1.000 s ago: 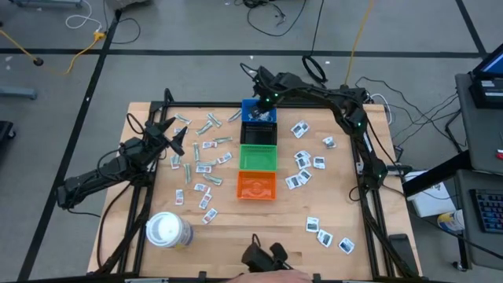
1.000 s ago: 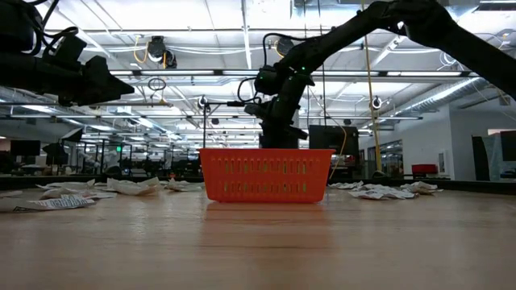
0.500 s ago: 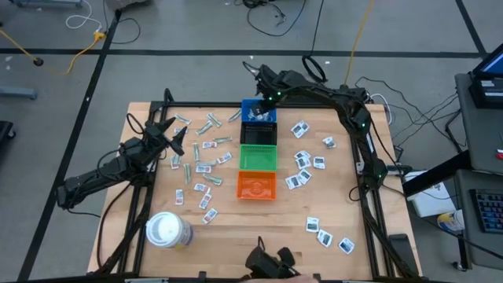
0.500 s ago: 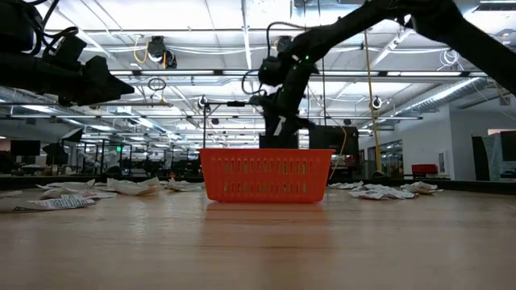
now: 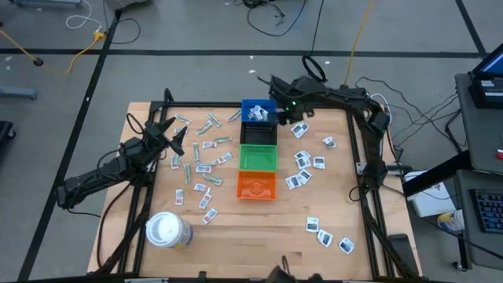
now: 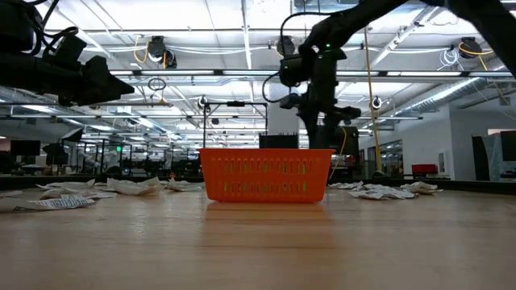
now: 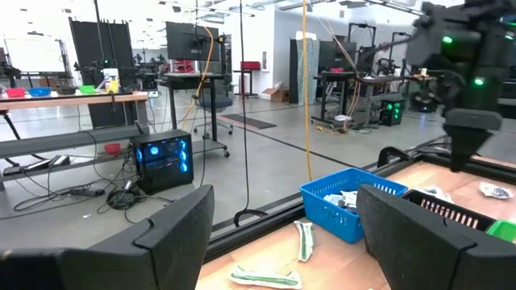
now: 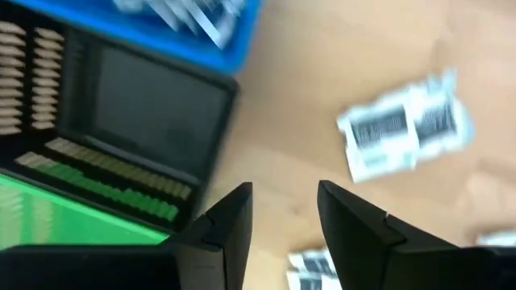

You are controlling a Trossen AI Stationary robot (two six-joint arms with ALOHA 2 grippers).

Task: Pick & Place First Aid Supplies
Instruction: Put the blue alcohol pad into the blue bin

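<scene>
1. Right gripper (image 5: 277, 116): fingers parted, nothing held between them. In the right wrist view the two dark fingers (image 8: 224, 221) frame wood and a white packet on the table.
2. It sits upper centre of the high view, just right of the blue bin (image 5: 258, 111) and the black bin (image 5: 258, 133) below it.
3. Blue bin holds white packets (image 5: 254, 115); a blue-printed white packet (image 8: 401, 130) lies on the table beside it.
4. Below those, down the frame's middle: green bin (image 5: 258, 157), then orange bin (image 5: 256, 185).
5. Left gripper (image 5: 174, 140): jaws spread wide, empty, raised over the left-centre of the high view.
6. First aid supplies (image 5: 201, 157) scattered left of the bins: green-grey wrappers, small white strips.
7. More white square packets (image 5: 303, 167) right of the bins; another few (image 5: 325, 233) lower right.
8. White tub (image 5: 167, 230) stands lower left on the table (image 5: 275, 236).
</scene>
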